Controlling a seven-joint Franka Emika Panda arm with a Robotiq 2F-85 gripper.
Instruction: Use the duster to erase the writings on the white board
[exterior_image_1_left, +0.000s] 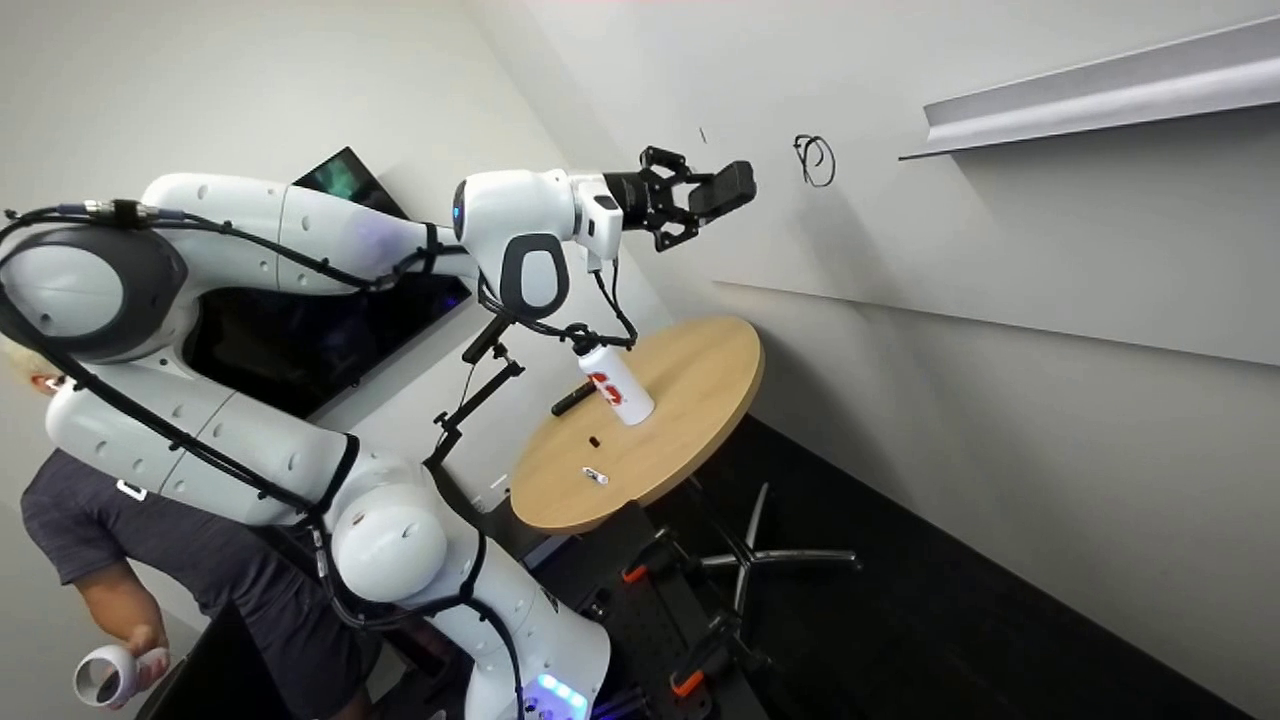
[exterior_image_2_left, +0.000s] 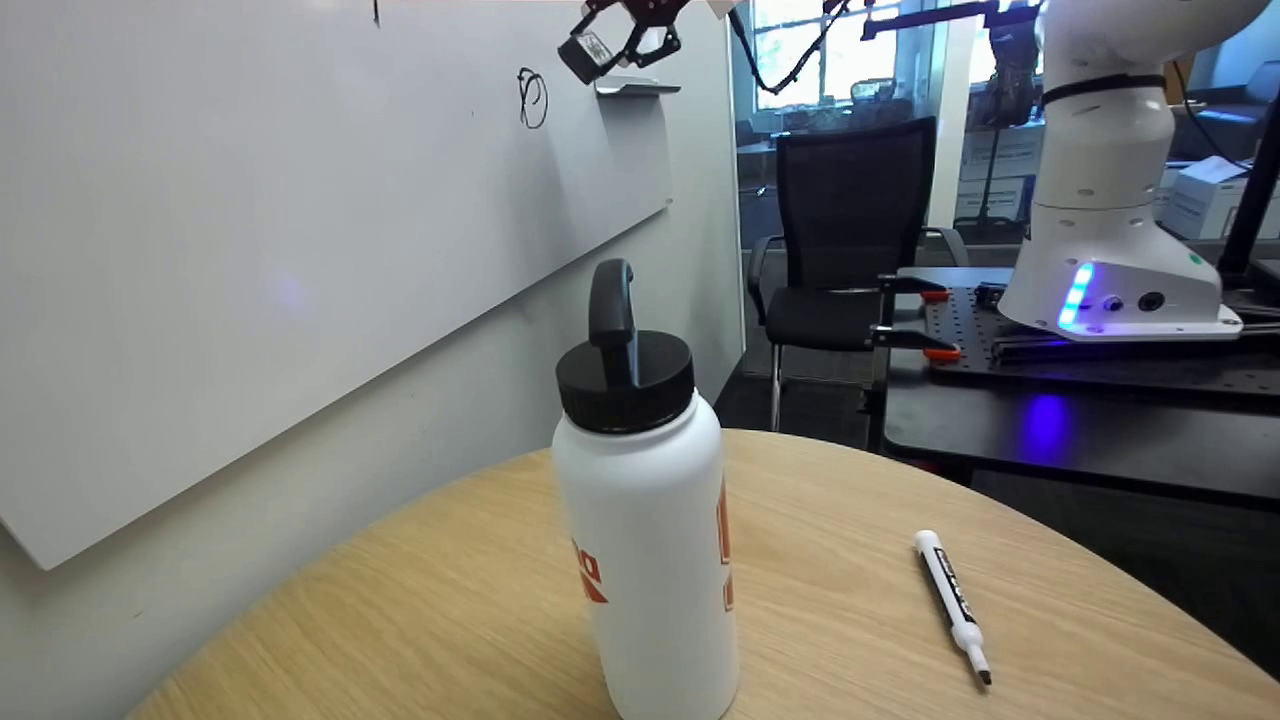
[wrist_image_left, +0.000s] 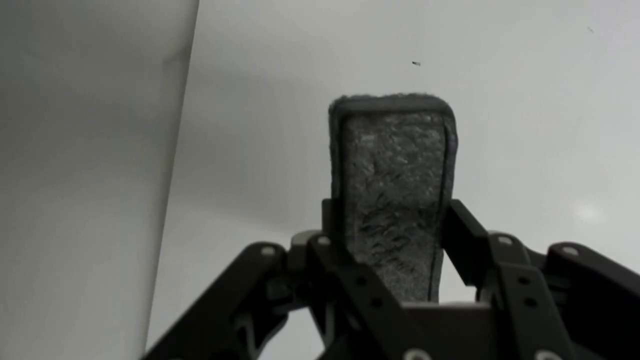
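Note:
The duster (exterior_image_1_left: 724, 190), a dark block, is clamped in my gripper (exterior_image_1_left: 697, 197). In the wrist view both fingers press its long sides, and its fuzzy end (wrist_image_left: 395, 150) sticks out beyond them. The white board (exterior_image_1_left: 960, 240) lies past the duster, which appears held off its surface, with a shadow on the board. The writings, a loop scribble (exterior_image_2_left: 533, 98), are on the board beside the duster in both exterior views. A short dark stroke (exterior_image_2_left: 376, 12) is also on the board. Only a tiny dark mark (wrist_image_left: 416, 63) shows ahead of the duster in the wrist view; the loop is not seen there.
A white ledge (exterior_image_1_left: 1100, 95) juts from the board past the scribble. Below the arm stands a round wooden table (exterior_image_1_left: 700, 400) with a white bottle (exterior_image_2_left: 645, 560) and a marker (exterior_image_2_left: 952, 605). A person (exterior_image_1_left: 170, 530) stands behind the arm, near a wall screen (exterior_image_1_left: 270, 350).

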